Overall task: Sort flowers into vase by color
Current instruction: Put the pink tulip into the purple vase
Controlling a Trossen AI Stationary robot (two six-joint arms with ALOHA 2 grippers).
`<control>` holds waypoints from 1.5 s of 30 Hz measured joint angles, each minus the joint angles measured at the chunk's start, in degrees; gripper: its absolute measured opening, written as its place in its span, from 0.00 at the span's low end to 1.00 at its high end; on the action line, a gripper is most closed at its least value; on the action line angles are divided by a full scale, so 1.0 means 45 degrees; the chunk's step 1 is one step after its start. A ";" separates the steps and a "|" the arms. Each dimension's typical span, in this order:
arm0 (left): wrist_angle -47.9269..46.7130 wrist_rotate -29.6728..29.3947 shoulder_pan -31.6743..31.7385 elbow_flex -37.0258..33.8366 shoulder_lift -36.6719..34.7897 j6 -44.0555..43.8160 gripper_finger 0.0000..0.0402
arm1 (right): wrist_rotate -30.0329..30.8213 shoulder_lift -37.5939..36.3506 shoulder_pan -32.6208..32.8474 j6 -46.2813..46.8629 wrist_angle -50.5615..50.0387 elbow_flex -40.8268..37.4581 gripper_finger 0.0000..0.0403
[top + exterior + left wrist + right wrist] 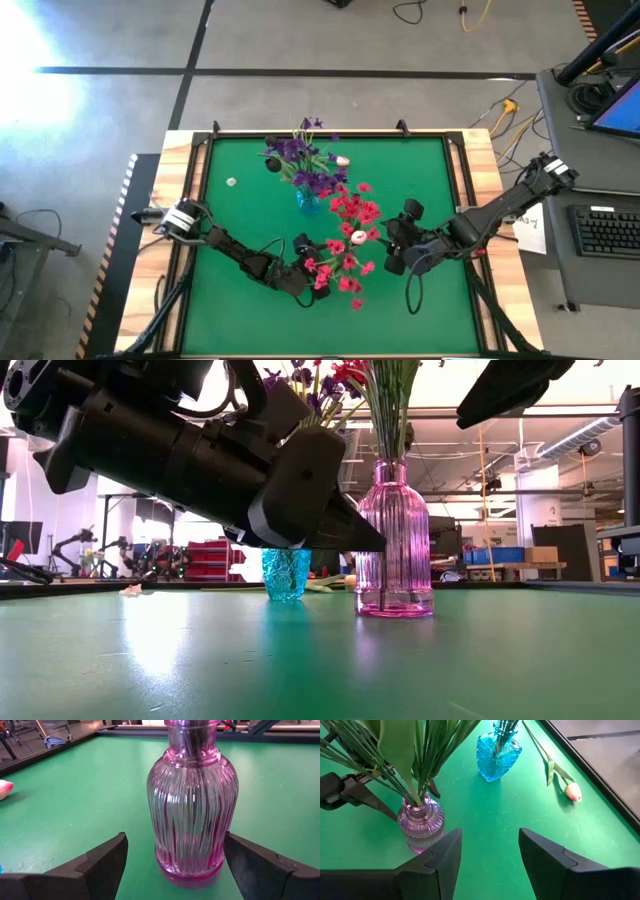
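The left gripper (pixel 175 862) stands spread wide, straddling the pink vase (pixel 192 815) of red flowers (pixel 352 212) without touching it; the right gripper (pixel 490 852) hovers near — parted, empty. Purple flowers (pixel 300 155) fill the blue vase (pixel 498 752); a tulip (pixel 572 791) lies on the table (pixel 420 180).

green table (pixel 230 240) carries pink vase (pixel 420 827), blue vase (pixel 498 756), one loose tulip (pixel 572 791)
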 joint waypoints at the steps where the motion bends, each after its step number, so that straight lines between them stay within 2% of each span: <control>1: -0.0113 0.0007 -0.0003 0.0021 -0.0022 -0.0003 0.76 | 0.0000 -0.0004 0.0000 -0.0005 0.0000 0.0000 0.47; 18: -0.1594 0.0014 -0.0165 0.0109 -0.0360 -0.1002 0.76 | 0.0107 -0.0005 0.0000 -0.0024 0.0000 -0.0039 0.47; 35: -0.1890 0.0018 -0.0204 0.0109 -0.0452 -0.1447 0.76 | 0.0309 0.0010 -0.0002 0.0007 -0.0005 -0.0107 0.47; 45: -0.3569 0.0018 -0.0269 0.0104 -0.1201 -0.1930 0.76 | 0.0350 0.0015 -0.0002 -0.0076 -0.0065 -0.0322 0.47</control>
